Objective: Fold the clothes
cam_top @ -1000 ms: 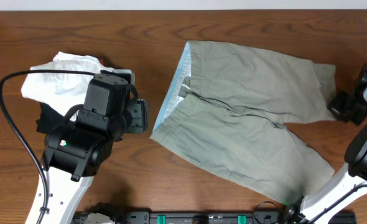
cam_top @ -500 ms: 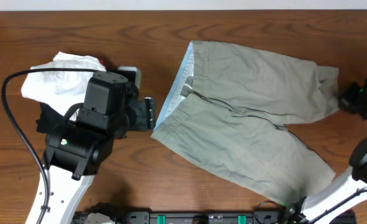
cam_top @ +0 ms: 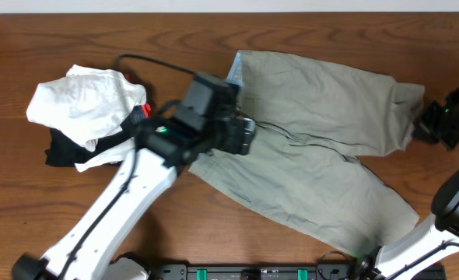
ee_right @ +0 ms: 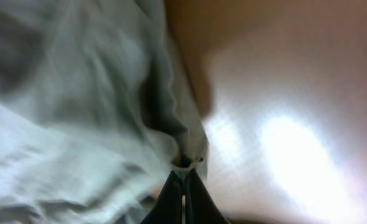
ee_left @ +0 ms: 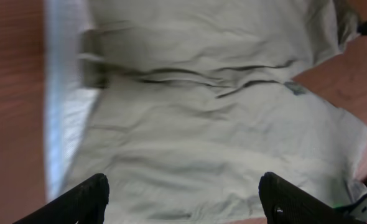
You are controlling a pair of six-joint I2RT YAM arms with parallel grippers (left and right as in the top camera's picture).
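The clothes (cam_top: 315, 148) are khaki shorts spread flat across the middle and right of the table, with the pale blue waistband (cam_top: 231, 78) facing left. My left gripper (cam_top: 245, 136) hovers over the waist and fly area, open. In the left wrist view its two fingers (ee_left: 90, 196) stand wide apart above the cloth (ee_left: 202, 124), holding nothing. At the far right, my right gripper (cam_top: 425, 128) is shut on the hem of the upper leg. The right wrist view shows the hem edge (ee_right: 185, 163) pinched between the shut fingertips of my right gripper (ee_right: 183, 171).
A pile of white and black garments with a red bit (cam_top: 82, 109) lies at the left of the wooden table (cam_top: 175, 39). The left arm's cable loops above that pile. A black rail with green clips (cam_top: 253, 272) runs along the front edge.
My left arm has swung right, from beside the garment pile to over the shorts' waist, and its jaws have opened wider. The right gripper keeps its hold on the leg hem, shifting slightly.
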